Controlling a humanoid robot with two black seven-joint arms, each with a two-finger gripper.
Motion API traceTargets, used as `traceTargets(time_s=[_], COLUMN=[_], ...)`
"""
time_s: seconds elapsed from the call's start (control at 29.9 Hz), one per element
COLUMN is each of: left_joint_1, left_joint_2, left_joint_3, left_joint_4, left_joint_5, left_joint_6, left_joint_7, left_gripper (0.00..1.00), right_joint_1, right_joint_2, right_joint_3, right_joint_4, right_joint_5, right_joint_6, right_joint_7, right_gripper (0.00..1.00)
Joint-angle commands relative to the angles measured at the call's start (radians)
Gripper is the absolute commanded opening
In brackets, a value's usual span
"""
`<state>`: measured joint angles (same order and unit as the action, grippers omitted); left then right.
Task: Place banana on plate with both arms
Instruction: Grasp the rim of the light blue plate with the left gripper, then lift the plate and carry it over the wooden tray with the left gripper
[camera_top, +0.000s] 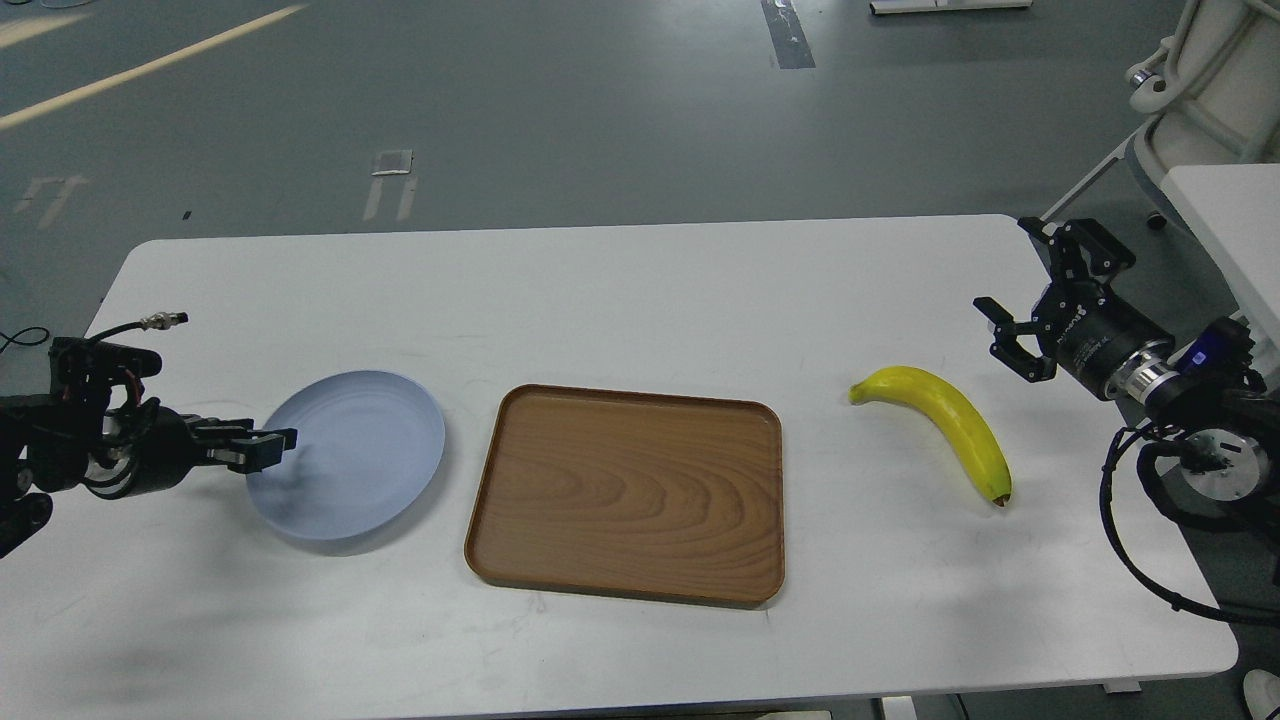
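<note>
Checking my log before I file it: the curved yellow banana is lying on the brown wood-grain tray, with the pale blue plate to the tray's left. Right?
Not quite. In the head view the curved yellow banana lies on the white table, right of the brown wood-grain tray. The pale blue round plate is indeed left of the tray.

On the white table (640, 290) the count is one banana (945, 420), lying toward the right edge, one pale blue-grey plate (360, 450) toward the left edge, and one brown wood-grain tray (630, 495) at the middle, nearer the front edge than the back. Two black arms are present, one entering at each side, giving two grippers in all: the left gripper (265, 447) at the plate's left rim and the right gripper (1030, 290) above the right edge of the tabletop. Loose items on the tabletop total three.
</note>
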<state>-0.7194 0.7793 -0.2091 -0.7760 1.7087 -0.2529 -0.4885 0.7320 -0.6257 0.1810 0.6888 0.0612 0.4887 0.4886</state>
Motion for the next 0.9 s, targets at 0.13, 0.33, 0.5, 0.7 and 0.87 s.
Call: traceTargets(time_s=[0.13, 0.33, 0.5, 0.7, 0.87], left_joint_1=[-0.002, -0.021, -0.147, -0.284, -0.336], left_joint_2=[-0.002, 0.008, 0.017, 0.006, -0.083], left_joint_3=[-0.001, -0.003, -0.001, -0.001, 0.023], left_joint_4=[0.0, -0.009, -0.051, -0.196, -0.305], left_joint_5=[-0.029, -0.067, -0.106, -0.1, -0.09], left_joint_6=[0.003, -0.003, -0.045, -0.138, -0.149], left_joint_7=[0.0, 0.0, 0.0, 0.0, 0.0], left_gripper=[0.0, 0.0, 0.0, 0.0, 0.0], right_joint_1=[0.003, 0.012, 0.012, 0.011, 0.01], right_joint_2=[0.0, 0.0, -0.005, -0.009, -0.008], right_joint_3=[0.0, 0.0, 0.0, 0.0, 0.0], right_joint_4=[0.0, 0.005, 0.003, 0.003, 0.001], right_joint_5=[0.0, 0.0, 0.0, 0.0, 0.0], right_joint_6=[0.0, 0.0, 0.0, 0.0, 0.0], right_joint_7=[0.0, 0.0, 0.0, 0.0, 0.0], right_gripper=[1.0, 1.0, 1.0, 1.0, 1.0])
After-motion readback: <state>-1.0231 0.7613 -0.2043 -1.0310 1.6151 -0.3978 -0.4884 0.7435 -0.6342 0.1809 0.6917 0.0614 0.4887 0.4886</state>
